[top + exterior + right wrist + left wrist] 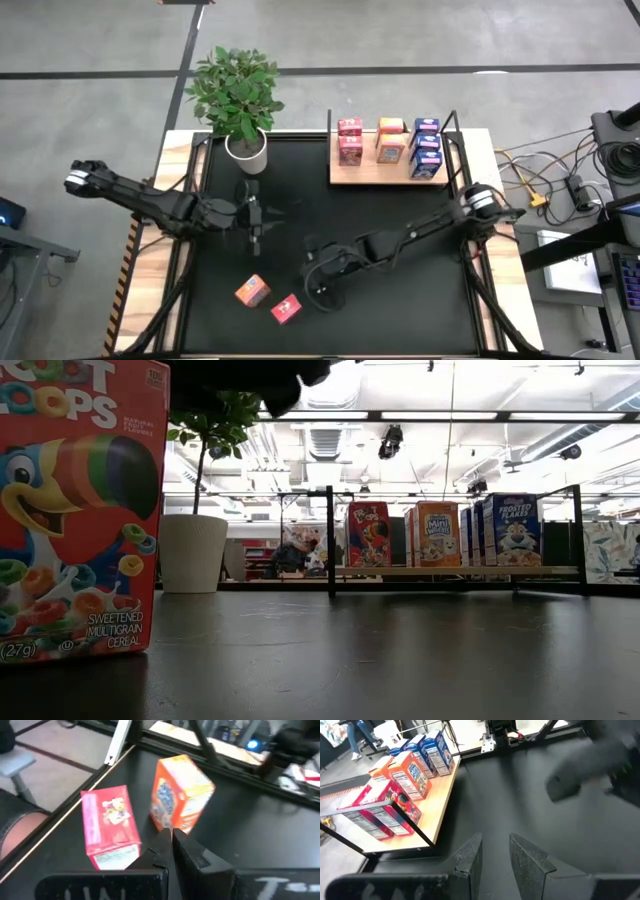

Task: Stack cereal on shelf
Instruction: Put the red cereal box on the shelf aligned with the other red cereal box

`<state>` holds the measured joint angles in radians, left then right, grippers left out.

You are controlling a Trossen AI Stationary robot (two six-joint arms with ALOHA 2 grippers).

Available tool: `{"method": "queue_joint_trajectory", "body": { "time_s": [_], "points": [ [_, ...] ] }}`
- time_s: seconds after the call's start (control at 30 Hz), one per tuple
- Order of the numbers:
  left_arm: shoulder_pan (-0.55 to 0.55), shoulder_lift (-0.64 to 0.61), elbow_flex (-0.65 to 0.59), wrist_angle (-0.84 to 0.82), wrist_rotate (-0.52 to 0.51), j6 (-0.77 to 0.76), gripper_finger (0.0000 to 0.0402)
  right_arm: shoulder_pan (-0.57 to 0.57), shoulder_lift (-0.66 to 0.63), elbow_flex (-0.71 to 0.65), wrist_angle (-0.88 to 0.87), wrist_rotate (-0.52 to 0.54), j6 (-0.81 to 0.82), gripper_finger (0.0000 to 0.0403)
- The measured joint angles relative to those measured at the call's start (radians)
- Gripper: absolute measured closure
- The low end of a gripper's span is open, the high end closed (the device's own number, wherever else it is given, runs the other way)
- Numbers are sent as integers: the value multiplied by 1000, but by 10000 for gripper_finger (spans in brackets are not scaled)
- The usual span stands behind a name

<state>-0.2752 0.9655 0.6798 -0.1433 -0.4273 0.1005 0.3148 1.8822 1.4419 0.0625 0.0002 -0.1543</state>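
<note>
The shelf (390, 172) lies at the table's far right, with red (350, 141), orange (390, 141) and blue (427, 147) cereal boxes standing on it in rows. Near the front edge an orange box (252, 291) and a red box (286, 309) lie loose on the black table; the right wrist view shows them as the orange box (182, 792) and the red box (110, 827). My right gripper (318, 285) is shut and hovers just right of them, touching neither. At mid-left, above the table, my left gripper (495, 852) stands slightly open with nothing between its fingers.
A potted plant (240, 100) in a white pot stands at the table's far left corner. The red box (75, 510) fills the left of the low view. Open black tabletop (300, 200) lies between the two arms and in front of the shelf.
</note>
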Motion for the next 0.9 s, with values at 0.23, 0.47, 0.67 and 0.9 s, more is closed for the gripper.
{"method": "queue_joint_trajectory", "body": {
  "time_s": [0.23, 0.47, 0.67, 0.9],
  "points": [
    [-3, 9, -3, 2, 1, -43, 322, 13, 80, 88, 1, -64, 4, 394],
    [-4, 14, -3, 22, 1, -44, 322, 21, 99, 124, 1, -88, 49, 383],
    [-6, 19, -3, 26, 1, -51, 322, 40, 98, 127, 1, -91, 79, 301],
    [-6, 26, -3, 31, 1, -51, 322, 59, 128, 126, -8, -87, 66, 174]
  ]
}}
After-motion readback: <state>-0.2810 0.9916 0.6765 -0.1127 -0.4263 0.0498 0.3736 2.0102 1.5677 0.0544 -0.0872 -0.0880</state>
